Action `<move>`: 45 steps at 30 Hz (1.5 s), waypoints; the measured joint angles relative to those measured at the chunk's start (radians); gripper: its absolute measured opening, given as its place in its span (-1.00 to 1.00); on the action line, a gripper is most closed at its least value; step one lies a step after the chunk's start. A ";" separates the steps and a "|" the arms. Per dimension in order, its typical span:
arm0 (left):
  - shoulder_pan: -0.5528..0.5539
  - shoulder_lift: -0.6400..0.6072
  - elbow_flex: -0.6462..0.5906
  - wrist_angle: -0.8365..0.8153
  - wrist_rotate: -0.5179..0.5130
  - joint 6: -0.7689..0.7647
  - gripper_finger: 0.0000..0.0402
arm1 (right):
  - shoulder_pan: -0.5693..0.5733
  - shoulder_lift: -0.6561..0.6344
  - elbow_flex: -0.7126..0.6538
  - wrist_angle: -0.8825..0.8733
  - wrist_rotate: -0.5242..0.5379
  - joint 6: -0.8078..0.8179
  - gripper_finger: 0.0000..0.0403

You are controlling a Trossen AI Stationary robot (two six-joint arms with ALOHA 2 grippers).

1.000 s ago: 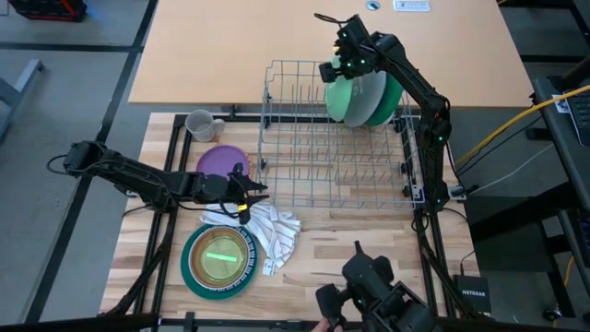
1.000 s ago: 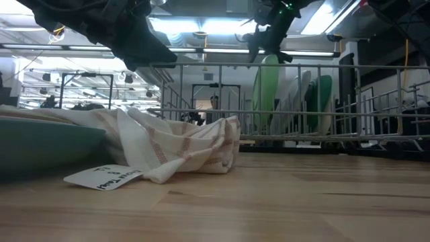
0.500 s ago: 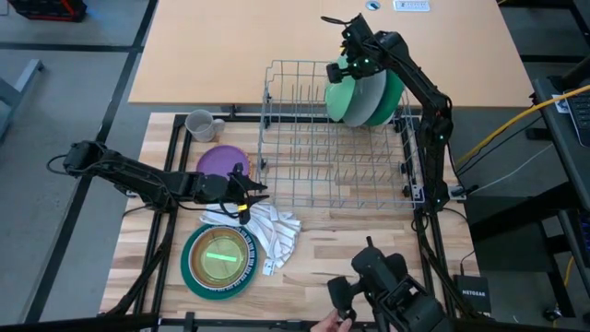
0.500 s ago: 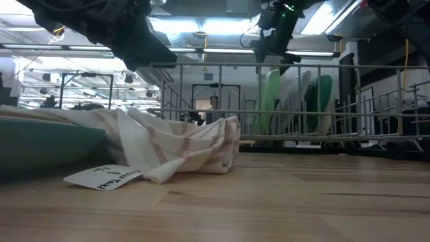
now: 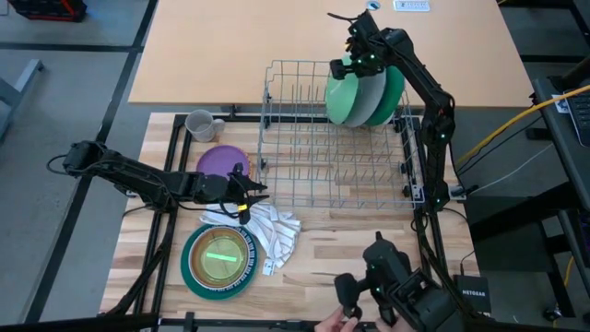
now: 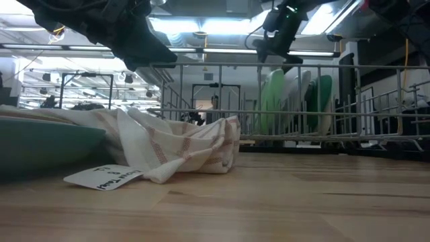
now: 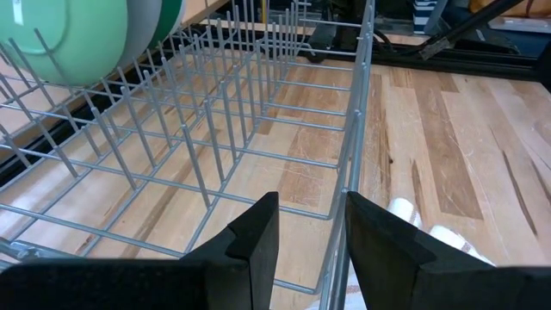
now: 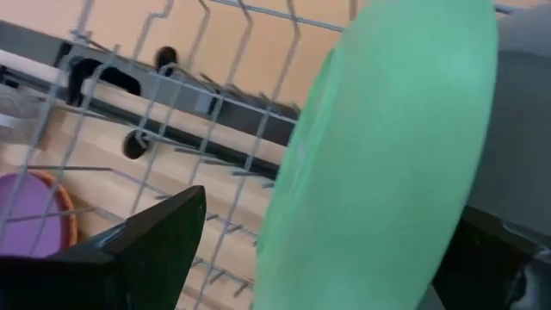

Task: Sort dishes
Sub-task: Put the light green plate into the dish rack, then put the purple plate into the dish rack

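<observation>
Three dishes stand on edge in the far right end of the grey wire rack (image 5: pixel 304 157): a light green plate (image 5: pixel 346 97), a grey one (image 5: pixel 372 85) and a teal one (image 5: pixel 396 92). My right gripper (image 5: pixel 354 53) hangs open just above the light green plate's top edge (image 8: pixel 387 146), one finger on each side of it. My left gripper (image 5: pixel 258 191) is open and hovers at the rack's near left corner. A purple plate (image 5: pixel 219 161), a grey mug (image 5: pixel 200 124) and a teal plate (image 5: pixel 218 261) with a green dish in it lie on the table's left. My left gripper has the rack's left rim wire (image 7: pixel 343 232) showing in the narrow gap between its fingers. Whether the fingers touch the wire, I cannot tell.
A striped white cloth (image 5: pixel 272 231) lies bunched between the teal plate and the rack, under my left gripper. At the table's near edge a person's hand (image 5: pixel 334 323) holds a dark device (image 5: pixel 396 290). The rack's left and middle slots hold nothing.
My right gripper has drifted a little toward the table's far right corner, staying above the light green plate, which has sunk lower in the rack and tipped toward the grey plate. The dark device at the near edge has moved to the right.
</observation>
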 joint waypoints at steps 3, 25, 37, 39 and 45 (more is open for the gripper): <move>0.000 0.000 0.000 0.000 0.000 0.000 -0.39 | -0.026 0.000 0.000 -0.023 0.001 0.002 0.91; 0.000 0.000 0.000 0.000 0.000 0.000 -0.39 | -0.037 -0.243 0.000 -0.031 0.011 -0.031 0.91; -0.018 -0.016 -0.001 -0.010 0.344 0.144 -0.39 | 0.442 -0.284 0.000 -0.021 0.046 -0.294 0.91; -0.042 -0.012 -0.003 -0.026 0.437 0.195 -0.39 | 0.511 -0.284 0.000 0.000 0.046 -0.366 0.91; -0.070 -0.013 -0.003 -0.067 0.429 0.224 -0.39 | 0.669 -0.284 0.000 0.091 0.038 -0.387 0.91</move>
